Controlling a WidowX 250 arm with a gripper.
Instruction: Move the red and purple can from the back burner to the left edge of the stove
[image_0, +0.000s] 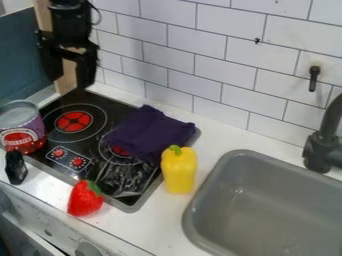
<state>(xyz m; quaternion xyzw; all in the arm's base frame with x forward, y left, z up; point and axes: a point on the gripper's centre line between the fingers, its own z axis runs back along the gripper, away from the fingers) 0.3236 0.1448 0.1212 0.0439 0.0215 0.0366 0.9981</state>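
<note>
The gripper (69, 75) hangs at the upper left, above the back left part of the stovetop (50, 107). Its two fingers are apart, with nothing between them. A dark purple cloth (150, 132) lies crumpled over the stovetop's right side, partly covering a burner. Right of the cloth's front edge stands a yellow bell pepper (179, 171) with a green stem. The red strawberry (85, 199) is at the stovetop's front edge. At the far left is a can (23, 127) with a purple and red label, and a small black object (16, 167) is in front of it.
A grey sink (237, 160) is set into the counter at the right, with a dark faucet (324, 145) behind it. White wall tiles (220, 77) rise along the back. Control knobs (87, 249) line the front panel below the counter.
</note>
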